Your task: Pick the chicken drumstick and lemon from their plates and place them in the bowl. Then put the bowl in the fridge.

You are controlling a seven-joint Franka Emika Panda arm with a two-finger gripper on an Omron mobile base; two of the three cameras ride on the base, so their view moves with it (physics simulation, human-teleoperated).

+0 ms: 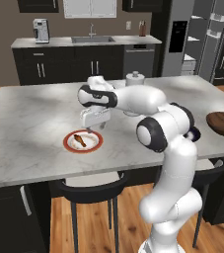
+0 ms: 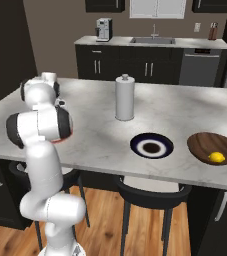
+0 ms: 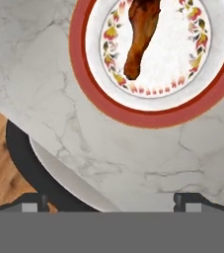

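- White Panda gripper (image 1: 90,129) hangs over the table; jaws spread wide, nothing between them.
- Golden-brown chicken drumstick (image 3: 142,34) lies on the orange-red-rimmed plate (image 1: 83,142), just ahead of the jaws in the hand view, long axis running away from them.
- Bright yellow lemon (image 2: 216,157) already sits in the dark brown wooden bowl (image 2: 213,148), well apart.
- Grey-veined marble table (image 1: 29,128), kitchen island; black stool (image 1: 91,186) below its edge.

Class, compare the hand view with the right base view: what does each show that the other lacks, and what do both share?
Hand view alone: the chicken drumstick lying on the orange-red rimmed plate, with the open gripper above the counter beside it. Right base view alone: the lemon inside the wooden bowl, the dark-rimmed plate and a tall white canister. Shared: the marble counter.
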